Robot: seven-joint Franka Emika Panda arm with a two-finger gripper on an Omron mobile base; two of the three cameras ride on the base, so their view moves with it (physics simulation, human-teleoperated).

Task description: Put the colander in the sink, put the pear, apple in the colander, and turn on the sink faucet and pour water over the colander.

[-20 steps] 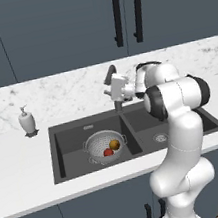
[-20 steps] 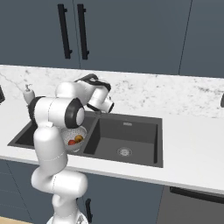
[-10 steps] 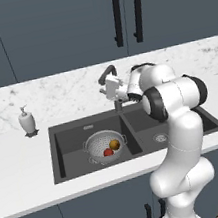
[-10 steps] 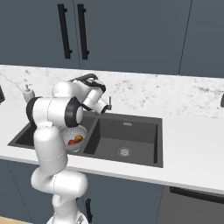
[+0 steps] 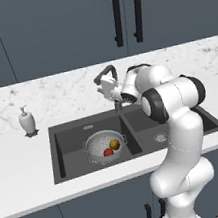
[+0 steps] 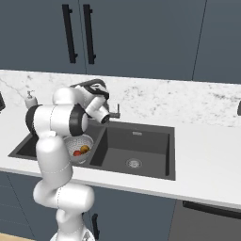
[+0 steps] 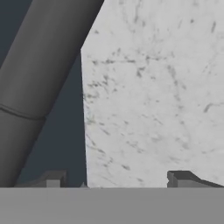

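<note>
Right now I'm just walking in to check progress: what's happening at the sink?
The colander already sits in the left basin of the sink, with the apple and pear inside. The arm's gripper is up at the faucet, open, holding nothing. No water is visible.

- Light is even and moderate across both base views, soft and diffuse with no visible lamp; no glare or hot spots on the white marble surface [image 5: 19,162]
- Shadows are faint; the sink [image 5: 67,149] basins read darkest, and the dark cupboard fronts [image 5: 56,29] stay flat and dull
- The white arm [image 5: 176,119] shows gentle shading, brighter on top, greyer underneath; light seems to come from above
- Rendered pictures, slightly soft and pixelated; small things such as the fruit in the colander [image 5: 105,146] lack detail
- Hand view is close-up and coarse; the faucet [image 7: 39,74] is a smooth grey gradient; no edge distortion shows
</note>
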